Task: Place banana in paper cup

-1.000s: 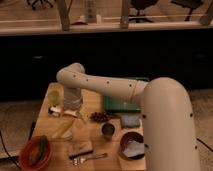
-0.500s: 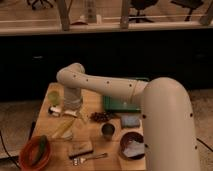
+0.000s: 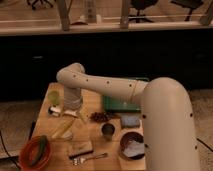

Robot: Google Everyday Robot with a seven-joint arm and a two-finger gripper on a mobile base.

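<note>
The yellow banana [image 3: 64, 128] lies on the left part of the wooden table [image 3: 95, 140]. A pale cup [image 3: 54, 97], which looks like the paper cup, stands upright at the table's far left, behind the banana. My arm reaches in from the right, and my gripper [image 3: 68, 112] points down above the far end of the banana, to the right of the cup. The gripper is open and does not touch the banana.
A red bowl [image 3: 35, 150] with something green sits at the front left. A fork [image 3: 90, 158], a brown bar [image 3: 82, 148], a small dark cup [image 3: 107, 131], a brown bowl [image 3: 132, 145], a grey sponge [image 3: 130, 121] and a green tray [image 3: 121, 103] lie to the right.
</note>
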